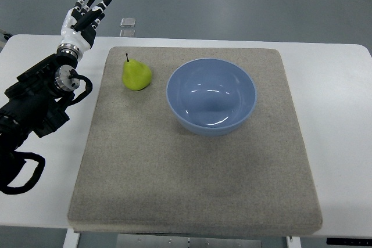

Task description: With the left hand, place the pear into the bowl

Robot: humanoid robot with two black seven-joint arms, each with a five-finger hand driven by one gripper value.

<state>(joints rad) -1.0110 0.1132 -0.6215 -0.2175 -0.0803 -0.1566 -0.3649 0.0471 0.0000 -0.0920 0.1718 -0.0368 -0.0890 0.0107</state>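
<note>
A green pear (136, 75) with a dark stem lies on the grey mat (192, 172), just left of a light blue bowl (211, 96) that holds nothing. My left hand (87, 14) hovers up and to the left of the pear, past the mat's corner, fingers spread and holding nothing. Its black arm comes in from the lower left edge. The right arm does not show.
The mat covers most of a white table (343, 120). A small shiny square object (128, 22) lies on the floor beyond the table's far edge, near my left hand.
</note>
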